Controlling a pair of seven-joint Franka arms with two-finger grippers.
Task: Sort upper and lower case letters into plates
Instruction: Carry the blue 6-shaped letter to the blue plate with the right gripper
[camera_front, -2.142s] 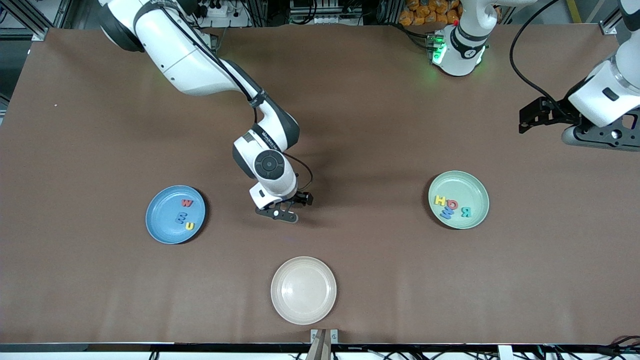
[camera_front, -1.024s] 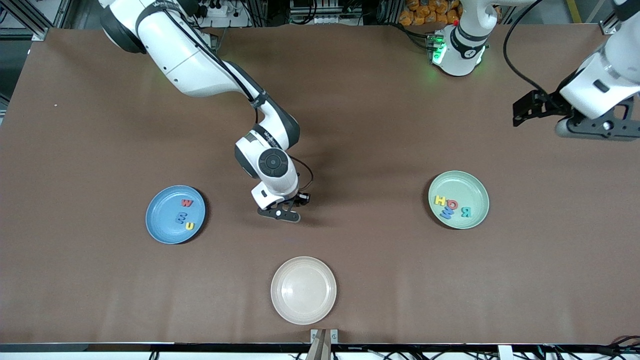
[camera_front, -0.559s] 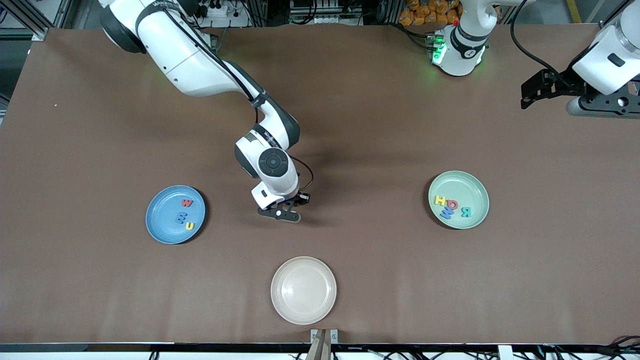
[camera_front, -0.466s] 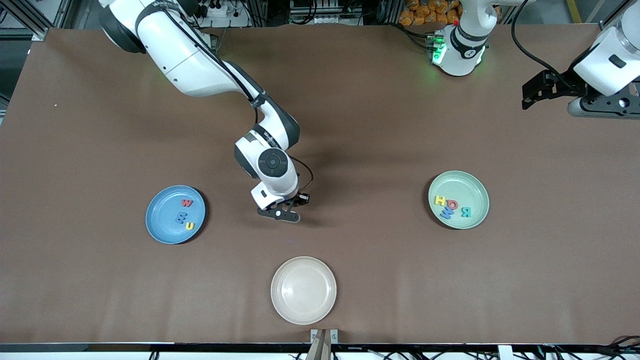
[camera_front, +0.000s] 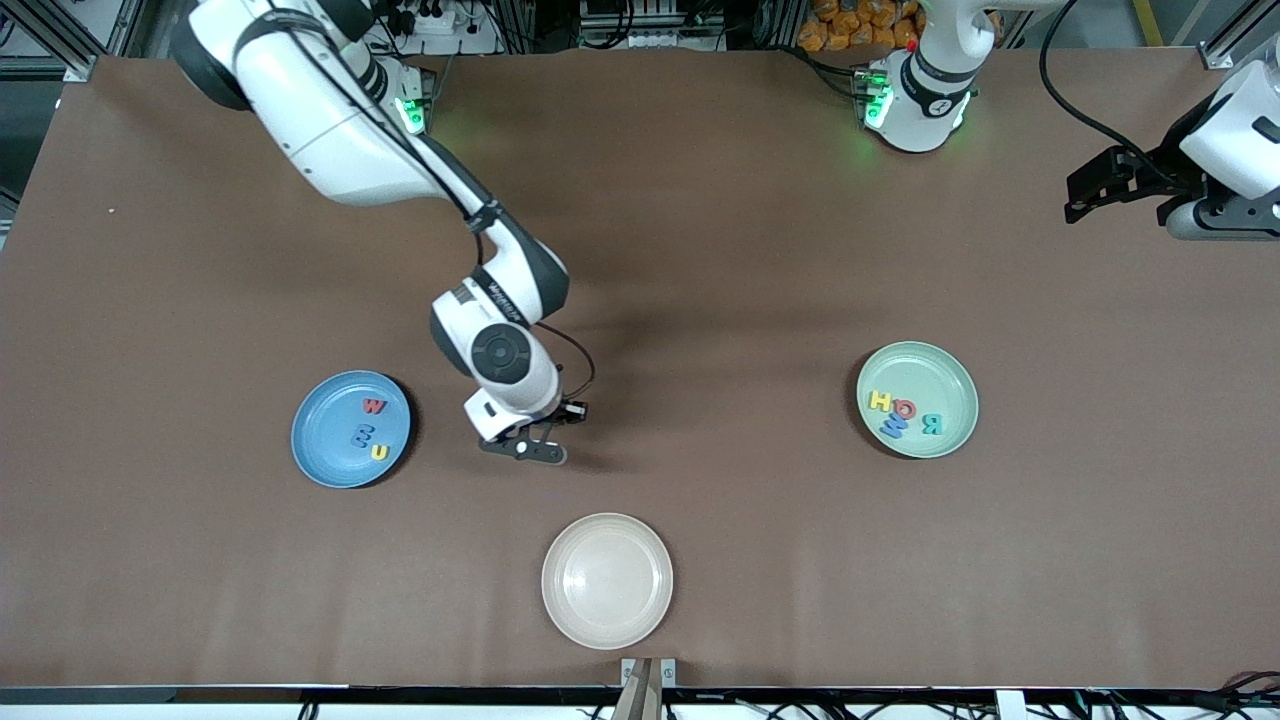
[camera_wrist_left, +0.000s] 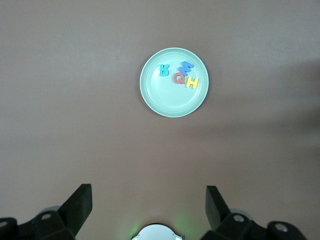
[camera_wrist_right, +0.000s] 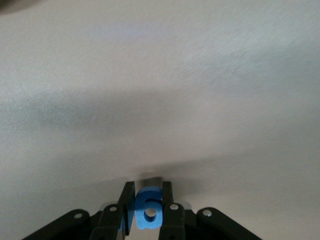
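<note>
My right gripper (camera_front: 527, 447) hangs over bare table between the blue plate (camera_front: 320, 450) and the cream plate. In the right wrist view it (camera_wrist_right: 148, 192) is shut on a small blue foam letter (camera_wrist_right: 149, 207). The blue plate holds a red, a blue and a yellow letter (camera_front: 378, 452). The mint green plate (camera_front: 950, 382), toward the left arm's end, holds a yellow, a red, a blue and a teal letter (camera_front: 930, 423); it also shows in the left wrist view (camera_wrist_left: 160, 100). My left gripper (camera_front: 1085, 196) is open and empty, high over the table's edge at the left arm's end.
A cream-beige plate (camera_front: 607, 580) lies empty near the table's front edge, nearer to the camera than my right gripper. The left arm's base (camera_front: 915, 95) with a green light stands at the table's back edge.
My right gripper has moved toward the blue plate with the blue letter in it. My left gripper has drifted a little farther toward its end of the table.
</note>
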